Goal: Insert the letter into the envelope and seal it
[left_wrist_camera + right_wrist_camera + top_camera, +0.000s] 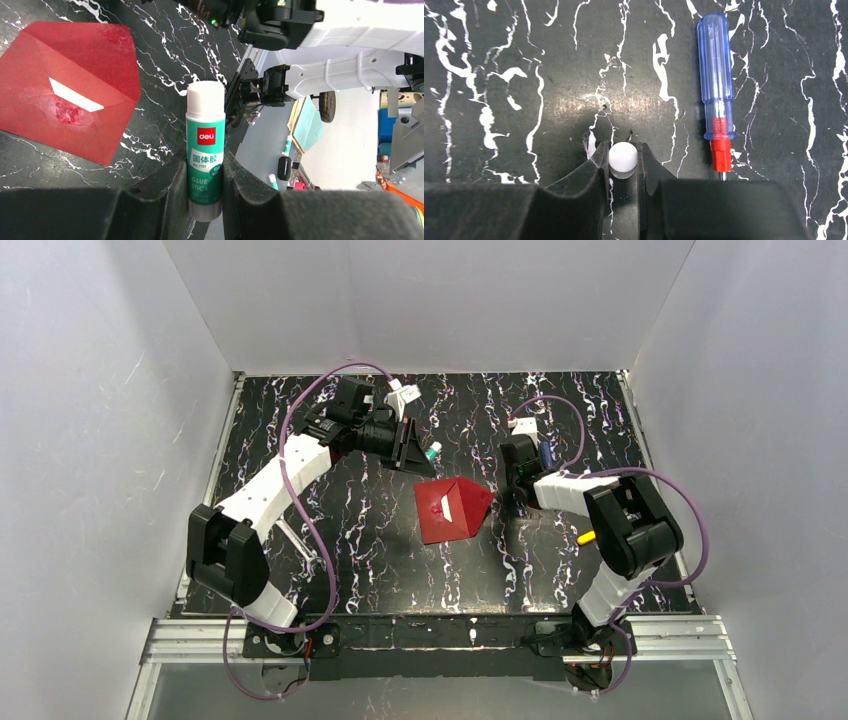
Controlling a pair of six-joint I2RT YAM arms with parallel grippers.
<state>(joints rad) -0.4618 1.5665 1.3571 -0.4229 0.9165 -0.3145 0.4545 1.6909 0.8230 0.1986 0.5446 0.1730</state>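
Observation:
The red envelope point(452, 510) lies flat mid-table with its pointed flap open; it also shows in the left wrist view point(65, 60), with pale smears on it. A cream sliver of the letter point(75, 95) shows at the mouth of the pocket; the remainder is hidden inside. My left gripper point(415, 452) point(205, 165) is shut on a green glue stick point(205, 130), held above the table behind the envelope. My right gripper point(515, 490) point(623, 150) is low over the table, right of the envelope, shut on a small white round cap point(623, 159).
A blue-handled screwdriver with a red collar point(716, 90) lies on the black marbled table point(380, 540) just beside my right gripper, also seen from above point(545, 452). A small yellow item point(586, 537) sits by the right arm. White walls enclose the table.

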